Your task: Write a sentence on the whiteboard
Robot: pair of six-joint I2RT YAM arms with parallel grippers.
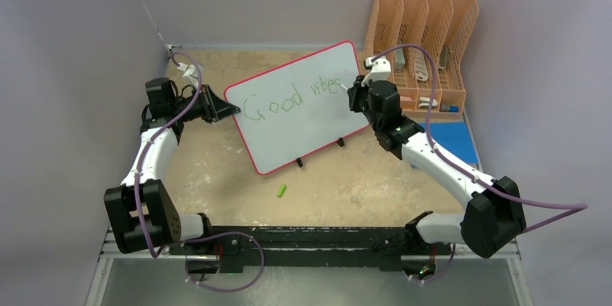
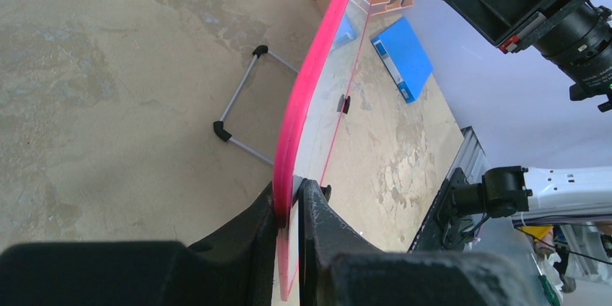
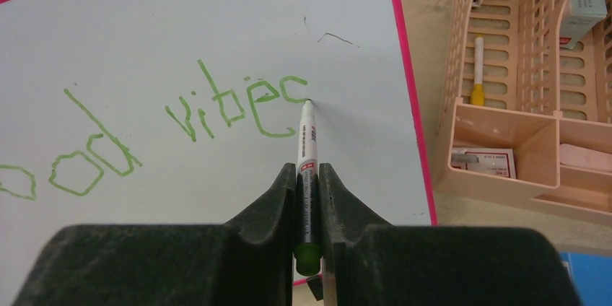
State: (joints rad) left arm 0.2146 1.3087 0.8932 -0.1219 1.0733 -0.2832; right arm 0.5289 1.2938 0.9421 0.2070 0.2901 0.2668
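Observation:
The whiteboard [image 1: 303, 133], pale with a red rim, stands tilted on the table. My left gripper [image 1: 229, 110] is shut on its left edge; in the left wrist view the fingers [image 2: 290, 208] pinch the pink rim [image 2: 310, 82]. The sentence [image 1: 289, 100], in green, reads "Good vibe" plus a started curved letter [image 3: 216, 107]. My right gripper [image 3: 308, 169] is shut on a white marker [image 3: 307, 140]. The marker's tip touches the board at the end of that last letter. In the top view the right gripper [image 1: 355, 93] is at the board's right side.
An orange mesh organizer [image 1: 426, 46] holding small items stands behind the right arm. A flat blue rectangle [image 1: 455, 140] lies to its front. A green marker cap [image 1: 282, 190] lies on the table before the board. The board's wire stand [image 2: 242, 107] props it from behind.

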